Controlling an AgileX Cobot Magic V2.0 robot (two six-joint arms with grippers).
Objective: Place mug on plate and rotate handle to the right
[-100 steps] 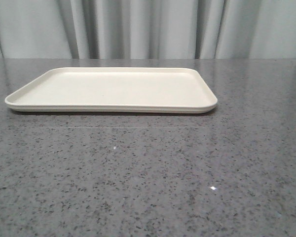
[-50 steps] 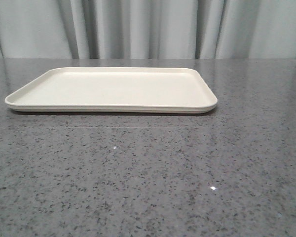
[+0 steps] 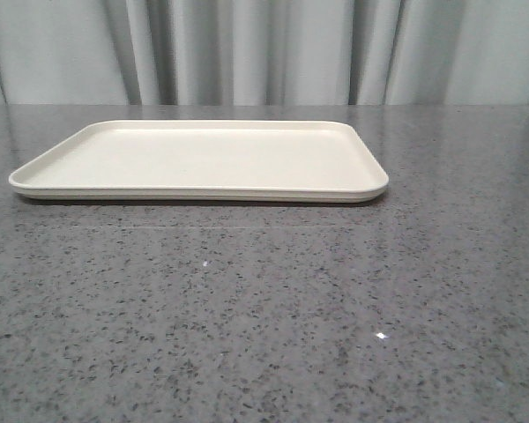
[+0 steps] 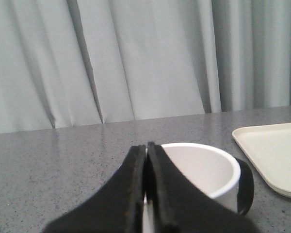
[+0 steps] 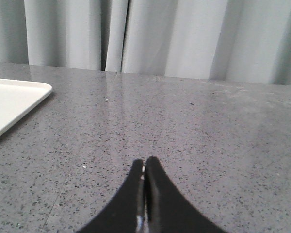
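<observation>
Nothing done yet: the mug sits on the table just beyond the closed, empty left pincer, off the bare plate. Right pincer closed too.

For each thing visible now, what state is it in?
Plate: flat on the table, nothing on it.
Mug: upright on the table beside the plate, looks empty.
Left end effector: shut, holding nothing, near the mug.
Right end effector: shut, holding nothing.

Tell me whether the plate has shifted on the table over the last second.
No. The plate sits in the same spot against the table's far edge and curtain folds.
</observation>
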